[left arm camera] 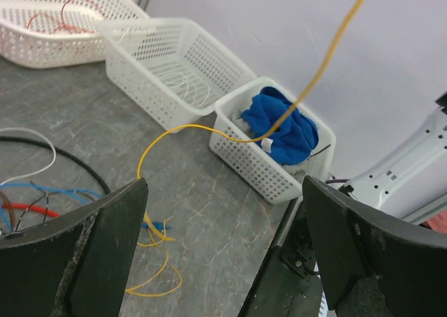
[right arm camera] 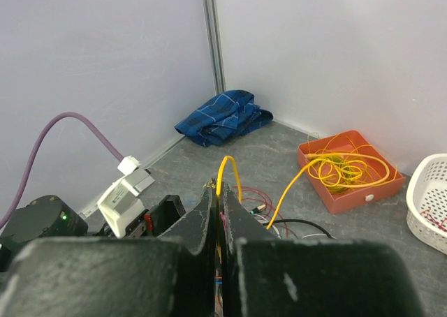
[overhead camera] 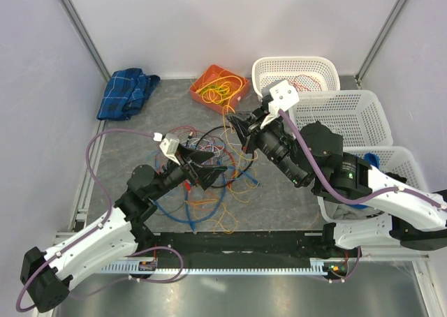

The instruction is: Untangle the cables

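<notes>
- A folded blue plaid cloth (overhead camera: 126, 92) lies in the far left corner of the grey table (overhead camera: 279, 198), well apart from the wiring.
- The left end effector (overhead camera: 213, 170) hangs well above the heap with its fingers (left arm camera: 105, 247) spread wide; the wrist view shows nothing gripped between them.
- The cables (overhead camera: 202, 191) sprawl mid-table in a knot of blue, orange, red, black and white strands, directly under and around both arms.
- An orange tray (overhead camera: 241, 86) at the back holds a loose coil of yellow wire, with strands trailing over its edge towards the knot.
- The right end effector (overhead camera: 236, 125), fingers pressed together, pinches a yellow cable (right arm camera: 227, 167) that loops up from its tips above the far side of the knot.
- Three white baskets (overhead camera: 349, 97) line the right side: the far one holds a red wire, and the near one a crumpled blue cloth (left arm camera: 279, 125).
</notes>
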Controlling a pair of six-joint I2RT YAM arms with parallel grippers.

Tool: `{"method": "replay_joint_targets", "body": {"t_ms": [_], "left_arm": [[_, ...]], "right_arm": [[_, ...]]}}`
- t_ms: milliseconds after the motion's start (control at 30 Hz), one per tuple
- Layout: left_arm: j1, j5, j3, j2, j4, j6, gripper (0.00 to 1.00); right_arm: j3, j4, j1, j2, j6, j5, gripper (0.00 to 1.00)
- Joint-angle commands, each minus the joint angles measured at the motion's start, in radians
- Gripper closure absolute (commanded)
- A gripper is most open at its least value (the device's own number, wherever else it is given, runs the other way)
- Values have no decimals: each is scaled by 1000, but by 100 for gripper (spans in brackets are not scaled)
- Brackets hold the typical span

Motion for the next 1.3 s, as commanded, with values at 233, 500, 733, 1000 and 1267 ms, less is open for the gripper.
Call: {"method": "replay_joint_targets", "body": {"t_ms": [233,500,733,1000,1267], "left_arm": [[-24,-2,13,-77,204,67,2],[-26,22,45,-1,259,79,2],[-27,-10,102,103,273,108,21],[-26,-23,185,143,250,142,95],[-10,-237,600,304,-304,146,98]], "right_arm": [[17,9,1,-15,-3,-2,100],[16,7,1,-2,22,-34,100],[3,6,1,-1,35,-48,100],[-58,6,1,-31,52,-28,100],[-231,10,1,-94,109,91,10]]}}
